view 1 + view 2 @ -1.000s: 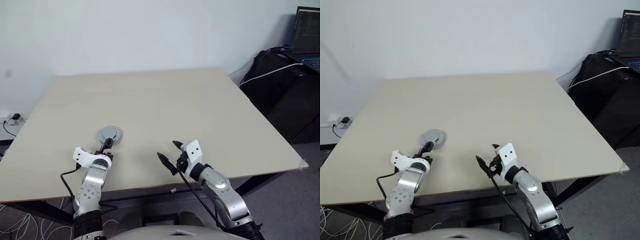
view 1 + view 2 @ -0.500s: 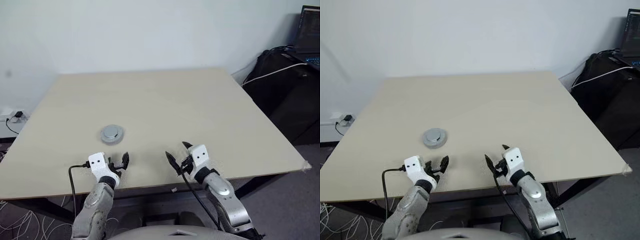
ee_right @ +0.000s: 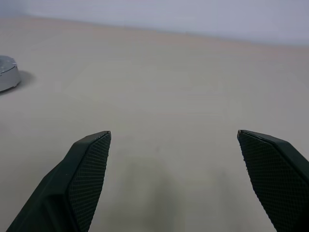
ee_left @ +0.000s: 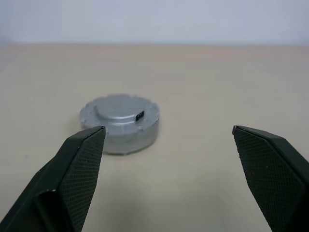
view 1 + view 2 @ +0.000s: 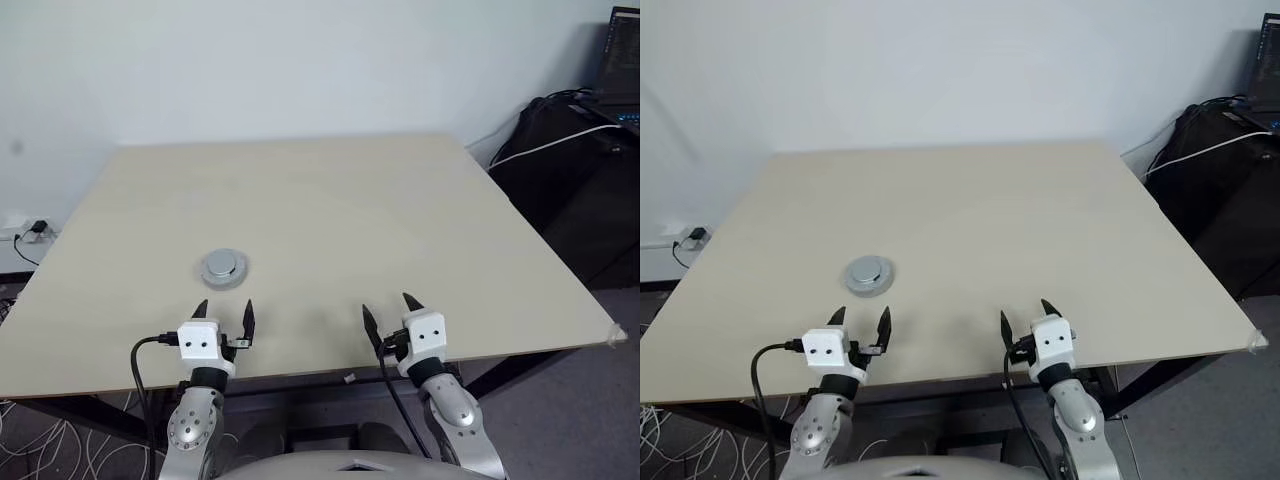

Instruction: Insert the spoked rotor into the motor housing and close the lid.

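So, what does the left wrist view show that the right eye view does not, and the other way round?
The left wrist view alone shows the small dark part on top of the silver motor and the textured pads of the left gripper. The right eye view alone shows the right gripper, also open, the black bag and the laptop. Both show the closed motor, the open left gripper and the table.

Both arms reach toward 12 o'clock, side by side and level. The left claw point(image 5: 222, 310) and right claw point(image 5: 390, 307) gape wide, holding nothing.
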